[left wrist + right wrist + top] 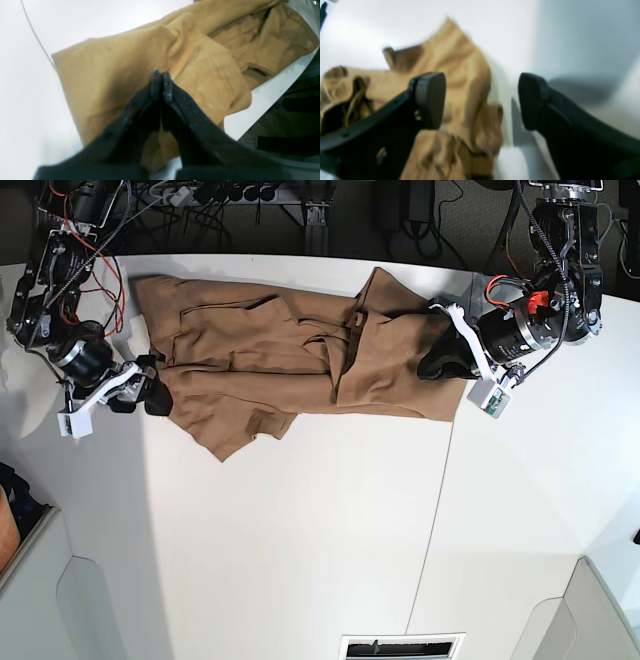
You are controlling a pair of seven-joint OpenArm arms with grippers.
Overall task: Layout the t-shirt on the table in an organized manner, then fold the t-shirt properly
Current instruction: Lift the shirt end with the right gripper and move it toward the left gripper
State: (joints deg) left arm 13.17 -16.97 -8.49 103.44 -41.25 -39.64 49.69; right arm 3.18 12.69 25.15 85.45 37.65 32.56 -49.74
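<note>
- Shirt: tan t-shirt lay stretched across far side of white worktop, still rumpled, sleeve/neck area bunched mid-cloth, one corner hanging toward near side.
- L hand: pads pressed together above the cloth; no fabric visible between them, prob. empty.
- R hand: spread wide, holding nothing; wrist view blurry. One finger over the cloth, other over bare worktop at shirt's edge.
- Risk: closing on that thick bunched edge could grab 2+ layers, so a pull would drag whole shirt instead of flattening.
- Risk: folding w/ mid wrinkles left in would lock a crooked fold.
</note>
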